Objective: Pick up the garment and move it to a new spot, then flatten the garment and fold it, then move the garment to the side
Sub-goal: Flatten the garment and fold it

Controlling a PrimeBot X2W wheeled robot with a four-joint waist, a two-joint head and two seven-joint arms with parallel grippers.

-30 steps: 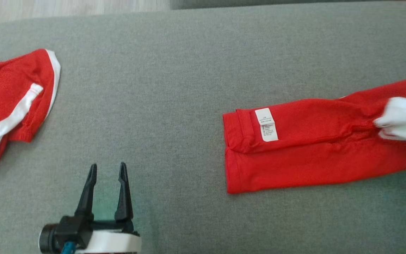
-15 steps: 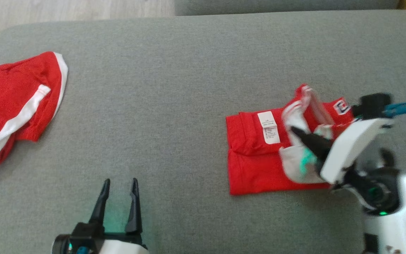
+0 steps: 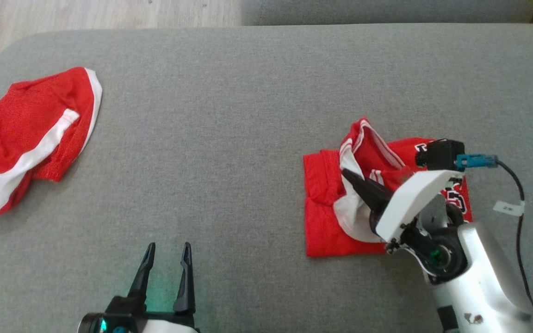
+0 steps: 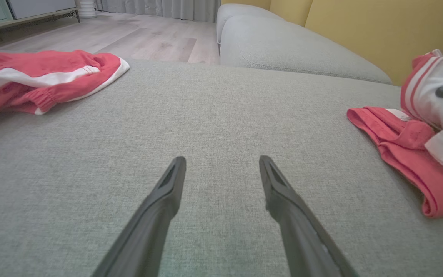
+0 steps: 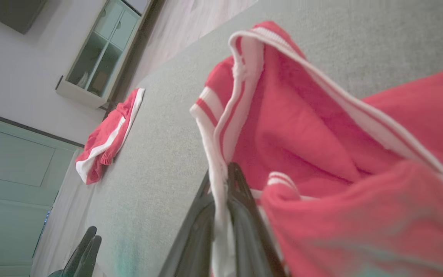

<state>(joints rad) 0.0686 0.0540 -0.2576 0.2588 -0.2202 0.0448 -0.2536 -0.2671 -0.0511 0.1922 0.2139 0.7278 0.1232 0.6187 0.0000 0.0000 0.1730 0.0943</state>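
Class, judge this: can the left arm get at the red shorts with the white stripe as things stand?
Probably yes: the left gripper is open and empty, and only bare grey cushion lies between it and the red shorts.

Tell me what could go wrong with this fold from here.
1. The right gripper pinches the red jersey only by its white-trimmed edge. That thin hem may slip from the fingers mid-fold.
2. The cloth looks bunched under the lifted flap, so releasing here would likely leave a lumpy, crooked fold.
3. The left gripper hangs open, away from the cloth. Nothing pins the lower layer, so it may drag across the sofa cushion.
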